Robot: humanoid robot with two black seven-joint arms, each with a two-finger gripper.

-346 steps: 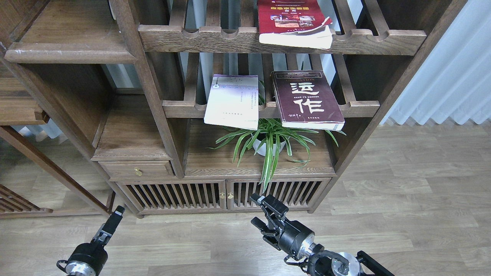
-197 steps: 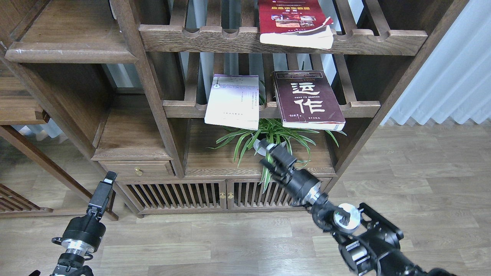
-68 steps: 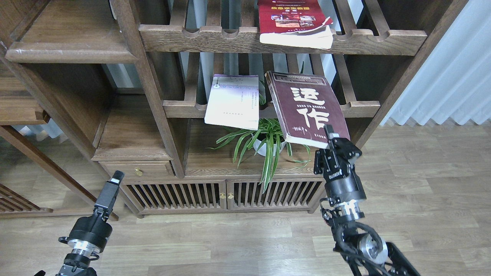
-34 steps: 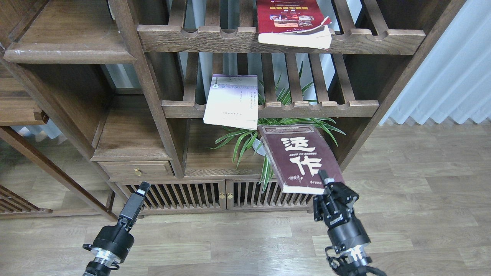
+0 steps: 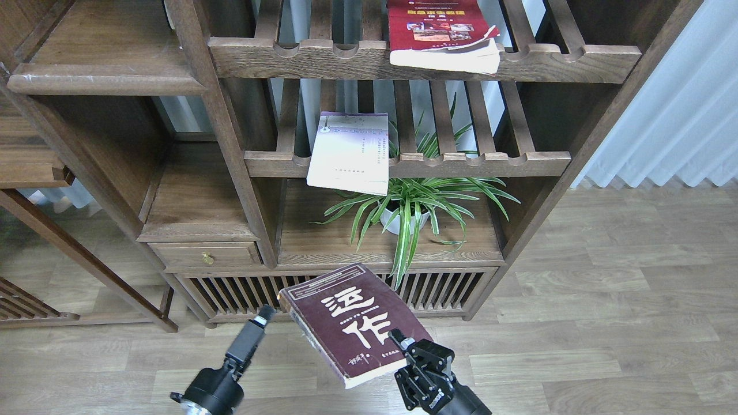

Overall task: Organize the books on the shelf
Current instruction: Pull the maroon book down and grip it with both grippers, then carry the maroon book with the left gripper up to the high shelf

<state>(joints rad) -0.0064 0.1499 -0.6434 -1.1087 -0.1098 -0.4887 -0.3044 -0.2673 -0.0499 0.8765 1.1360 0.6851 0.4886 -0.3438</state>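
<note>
— Three books, you ask? Your right gripper [image 5: 403,341] clamps the maroon book [image 5: 353,320] below the plant [image 5: 410,203].
— Others?
— Lavender book [image 5: 350,153] upper-left of it; red book [image 5: 439,31] above; left gripper's [image 5: 262,316] opening: unclear.

Maroon book [image 5: 351,323] with white characters, red book [image 5: 441,29], seemingly lavender-white book [image 5: 350,153]
</note>
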